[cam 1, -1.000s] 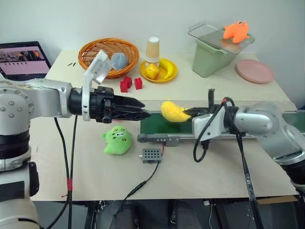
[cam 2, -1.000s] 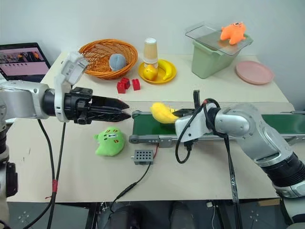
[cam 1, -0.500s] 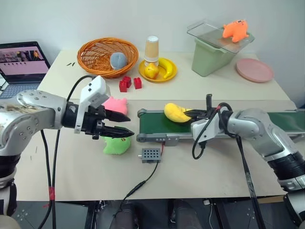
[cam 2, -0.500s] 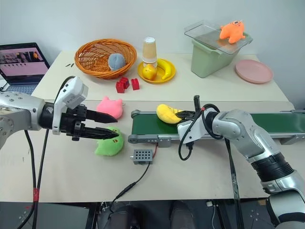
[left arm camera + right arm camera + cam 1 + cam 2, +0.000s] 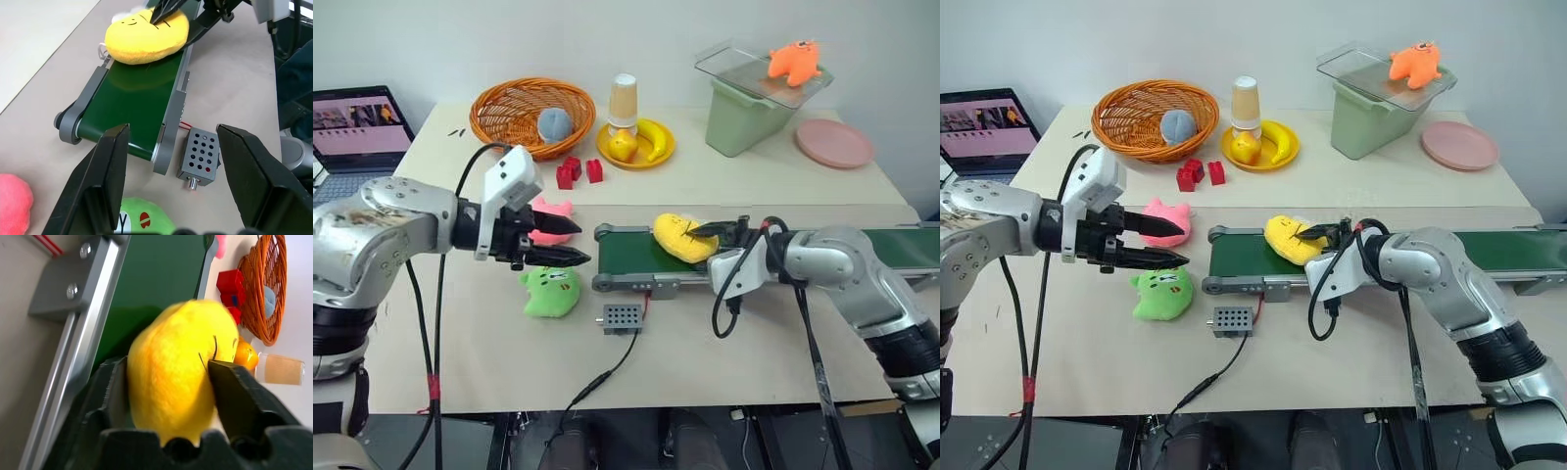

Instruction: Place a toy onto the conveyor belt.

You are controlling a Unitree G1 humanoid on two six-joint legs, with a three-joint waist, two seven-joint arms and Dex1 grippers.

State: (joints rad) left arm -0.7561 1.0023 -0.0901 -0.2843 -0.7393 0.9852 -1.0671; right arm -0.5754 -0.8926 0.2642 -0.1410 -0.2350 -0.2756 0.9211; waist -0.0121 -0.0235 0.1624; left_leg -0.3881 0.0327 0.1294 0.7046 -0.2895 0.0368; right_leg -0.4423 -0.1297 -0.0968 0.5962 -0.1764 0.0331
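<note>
Yellow plush toy (image 5: pixel 684 236) lies on the conveyor belt (image 5: pixel 636 254) near its left end, between the right gripper (image 5: pixel 705 231)'s parted fingers. Left gripper (image 5: pixel 570 241) hovers spread, empty, beside that end.

No legible text, label, brand name or number appeared on any item. The laptop (image 5: pixel 357 125) screen displayed content too small to be read. The only marks were stitched face drawings: a smile on the yellow plush toy (image 5: pixel 146 35) and a face on the green plush toy (image 5: pixel 550 291).
</note>
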